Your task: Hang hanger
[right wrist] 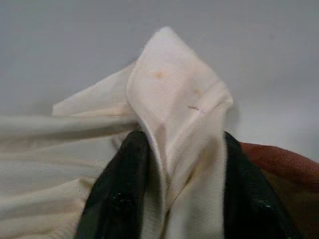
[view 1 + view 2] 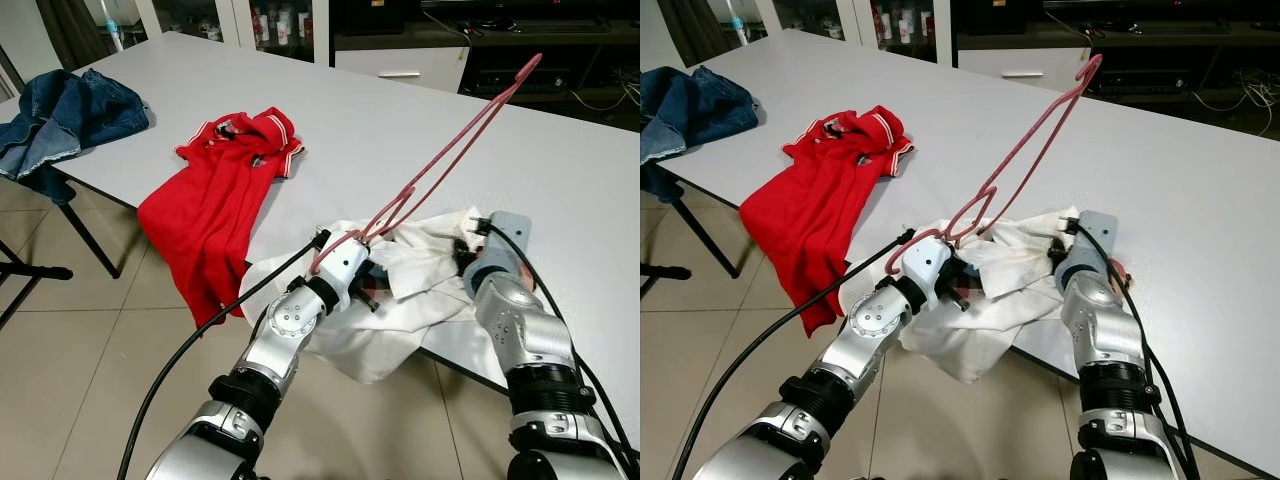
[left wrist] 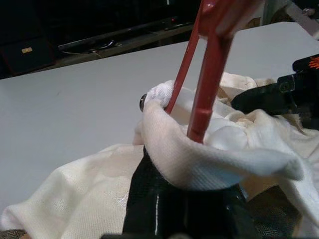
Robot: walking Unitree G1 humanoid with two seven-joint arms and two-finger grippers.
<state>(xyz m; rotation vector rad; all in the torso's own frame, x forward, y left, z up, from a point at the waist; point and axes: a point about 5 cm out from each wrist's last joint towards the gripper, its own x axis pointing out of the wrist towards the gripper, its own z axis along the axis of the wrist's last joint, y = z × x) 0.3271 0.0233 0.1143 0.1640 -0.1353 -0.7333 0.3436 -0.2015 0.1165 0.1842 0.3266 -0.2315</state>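
A pink hanger (image 2: pixel 450 150) is held up at a slant over the white counter (image 2: pixel 420 120), its body low by the left gripper (image 2: pixel 362 268) and its hook end raised toward the back of the room. The left gripper's fingers (image 3: pixel 149 199) are buried in a white shirt (image 2: pixel 400 310) at the counter's near edge, with the collar draped over them and the hanger's bar rising right out of that fold; whether those fingers are clamped on the hanger or on cloth can't really be told. Over on the right, the right gripper (image 1: pixel 182 174) is pinched on a fold of the same white shirt, a black finger seen on each side of the cloth. The shirt is bunched between the two grippers, partly hanging off the edge. Further left, a red polo shirt (image 2: pixel 215 195) is draped over the counter edge, and blue jeans (image 2: pixel 65 120) are piled at the far left corner.
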